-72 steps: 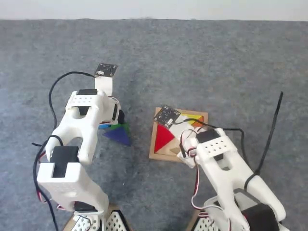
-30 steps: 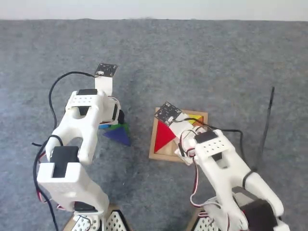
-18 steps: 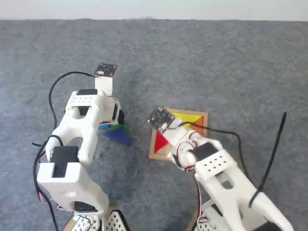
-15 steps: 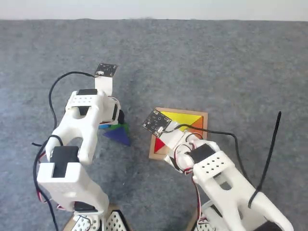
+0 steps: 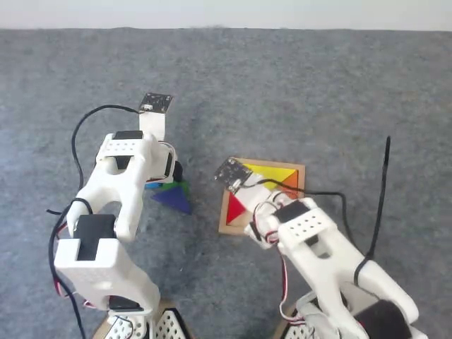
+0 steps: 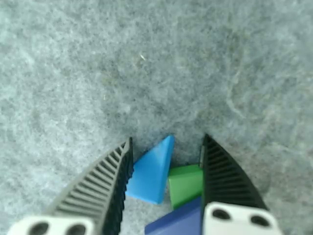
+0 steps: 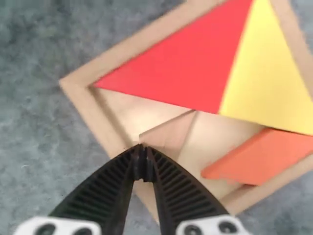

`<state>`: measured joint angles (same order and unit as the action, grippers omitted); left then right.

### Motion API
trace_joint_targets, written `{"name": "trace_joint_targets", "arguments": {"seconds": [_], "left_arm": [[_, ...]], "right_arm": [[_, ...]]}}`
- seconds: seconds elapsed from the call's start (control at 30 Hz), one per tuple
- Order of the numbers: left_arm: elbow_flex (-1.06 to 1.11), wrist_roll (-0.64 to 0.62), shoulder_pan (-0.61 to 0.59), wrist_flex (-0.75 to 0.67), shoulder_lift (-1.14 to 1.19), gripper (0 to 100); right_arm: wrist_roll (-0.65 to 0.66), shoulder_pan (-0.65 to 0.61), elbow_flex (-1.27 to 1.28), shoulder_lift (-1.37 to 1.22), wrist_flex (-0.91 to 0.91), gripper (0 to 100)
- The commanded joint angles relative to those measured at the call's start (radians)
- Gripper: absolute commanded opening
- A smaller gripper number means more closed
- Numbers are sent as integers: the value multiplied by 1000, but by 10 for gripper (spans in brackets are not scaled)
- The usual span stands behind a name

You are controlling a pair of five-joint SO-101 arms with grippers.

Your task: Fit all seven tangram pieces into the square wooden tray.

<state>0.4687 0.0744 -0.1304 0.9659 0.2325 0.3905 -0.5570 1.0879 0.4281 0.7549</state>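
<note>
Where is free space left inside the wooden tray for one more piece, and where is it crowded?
Bare floor in the tray lies between the red triangle, the orange piece and the pale wooden triangle. It is crowded at the rim, where the shut right gripper sits at that triangle's corner.

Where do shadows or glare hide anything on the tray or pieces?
High view: even light, no glare; the right arm, not shadow, covers part of the tray. Left wrist view: soft shadow beside the blue triangle, nothing hidden. Right wrist view: red piece and yellow piece glare-free, thin shadow along the tray's inner wall.
</note>
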Motion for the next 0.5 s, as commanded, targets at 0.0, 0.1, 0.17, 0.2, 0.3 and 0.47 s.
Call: {"name": "trace_joint_targets", "arguments": {"seconds": [0.0,0.1,0.17,0.2,0.3,0.47], "left_arm": [[4,14,2,-9,-38,214],[4,14,2,-9,-38,214],[4,14,2,-9,-38,214],[4,14,2,-9,-38,214],[4,14,2,-9,-38,214],[4,14,2,-9,-38,214]], "right_arm": [[0,76,-55,-25,-2,7],[0,97,-64,-28,-28,7],[0,113,-64,-28,-62,7],[0,120,-66,-28,-73,7],[0,139,-66,-30,-101,7],[0,165,-66,-30,-142,7]]}}
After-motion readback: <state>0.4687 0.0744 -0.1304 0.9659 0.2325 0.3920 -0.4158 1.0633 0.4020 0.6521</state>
